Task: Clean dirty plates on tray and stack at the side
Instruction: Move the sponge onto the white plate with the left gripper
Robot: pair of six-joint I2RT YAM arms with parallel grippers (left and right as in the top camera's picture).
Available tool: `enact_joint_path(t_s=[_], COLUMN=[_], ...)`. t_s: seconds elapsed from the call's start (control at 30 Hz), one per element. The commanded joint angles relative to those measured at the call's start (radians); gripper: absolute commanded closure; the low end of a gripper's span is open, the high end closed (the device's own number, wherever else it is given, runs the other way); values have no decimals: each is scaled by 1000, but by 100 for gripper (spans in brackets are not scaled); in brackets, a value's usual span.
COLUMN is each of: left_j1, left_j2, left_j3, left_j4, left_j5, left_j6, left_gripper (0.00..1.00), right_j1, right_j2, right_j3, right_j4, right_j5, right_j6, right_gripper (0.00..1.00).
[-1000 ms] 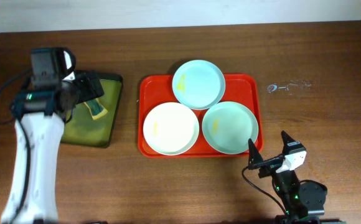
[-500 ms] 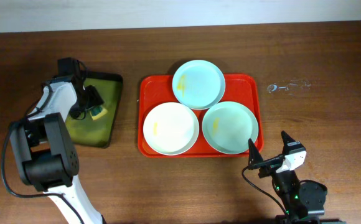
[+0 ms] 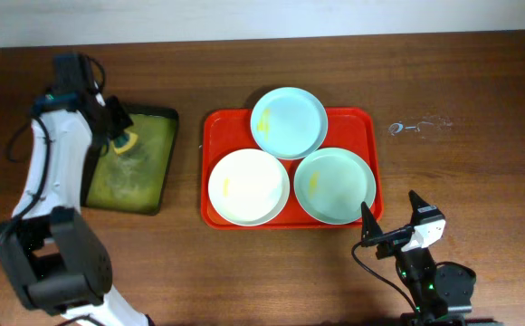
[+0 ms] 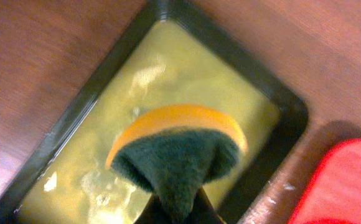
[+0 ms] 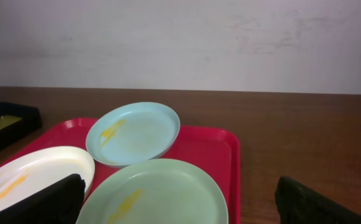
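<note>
**Left gripper holds sponge over soapy tray; plates sit untouched**

The left gripper (image 3: 116,127) is clamped on a sponge (image 4: 175,149), pinching its dark green scouring side so that the orange foam layer bows upward. It holds the sponge above the dark green-black tray (image 3: 157,186), which lies at the left of the wooden table (image 3: 462,81) and holds a yellowish, foamy liquid.

The red-orange tray (image 3: 364,125) lies at the table's middle, just beside the dark one. It carries all three plates. The pale blue plate (image 3: 288,121) is at the far side, reaching past the tray's far rim, and its near edge overlaps the other two. The cream-white plate (image 3: 249,186) is at the near left and the mint green plate (image 3: 335,185) at the near right. Each shows a yellow smear.

The right gripper (image 3: 389,213) hovers above the table by the tray's near right corner, its fingers spread wide and holding nothing.
</note>
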Motion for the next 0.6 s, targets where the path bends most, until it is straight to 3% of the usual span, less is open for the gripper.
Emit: enact_joint_path(t_s=[0.0,0.1,0.17,0.2,0.3,0.37,0.47,0.57], left_j1=[6,6,-15,-50,-220,-351,-548,-659], left_j2=[80,3,-105,-171,-209,-197,-144,-81], left_j3=[-134,22,100,101,87,16,-132,-211], left_j4=[53,-113,-188,-203,-276,-224,-55,16], left_j5=[11,70,241,308,310,309,143,-43], left_j6=[17,16,16,16,16,10,-127,-240], left_gripper=[100,100,100,100,100,100,100,100], right_j1=[5,5,5,5,5,5,5,5], right_j2=[-8,-8,-8,-8,-8,-8,-8,-8], right_j3=[-9,-9,-9,-9,-9,-9,-9,-9], right_j4=[-1,-1,-1,-1,-1,-1,-1,-1], right_j5=[9,9,9,9,9,9,9,9], right_j6=[-6,-6,-6,-6,-6,-6,-6,-6], right_gripper=[2,2,2,2,2,2,2,2])
